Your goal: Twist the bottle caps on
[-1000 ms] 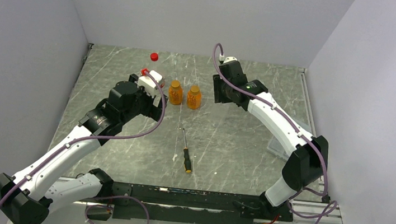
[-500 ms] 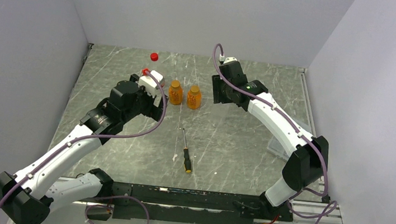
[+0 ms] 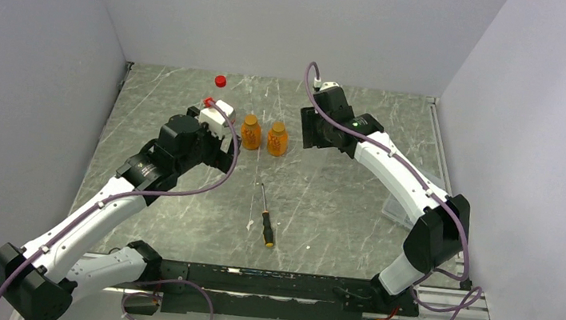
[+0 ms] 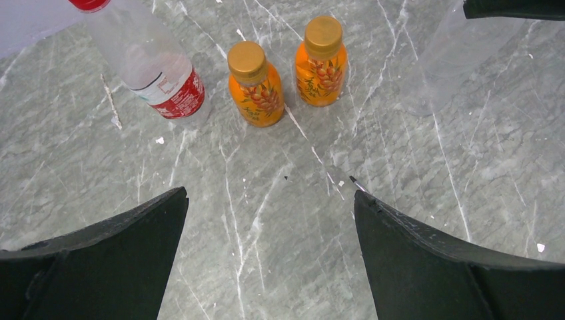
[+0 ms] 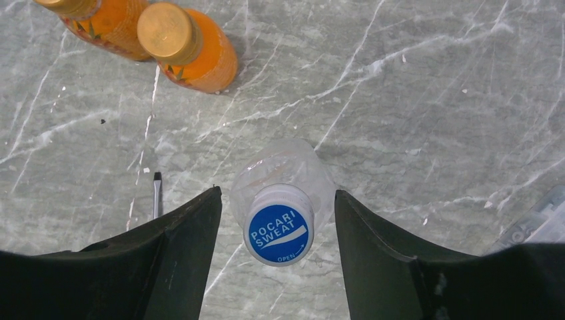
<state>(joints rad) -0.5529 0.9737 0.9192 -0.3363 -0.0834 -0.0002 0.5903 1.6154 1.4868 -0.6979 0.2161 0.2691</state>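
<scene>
At the back of the counter (image 3: 323, 205), a red cap (image 3: 220, 81), on its bottle. Directly under it, the taller bottle (image 4: 160, 70). Just right of that, side by side but apart, the left squat bottle (image 3: 250, 132) and right squat bottle (image 3: 277, 138). Further right, a large clear bottle (image 5: 283, 163) between the fingers of the right end effector (image 5: 276, 193), touching neither. In front of the squat pair, well apart, a screwdriver (image 3: 265, 216), tip toward them. At the right edge, a plastic box (image 3: 396, 209).

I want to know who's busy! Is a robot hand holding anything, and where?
Nothing is held. The left gripper is open; the right gripper straddles the blue cap, not touching it.
</scene>
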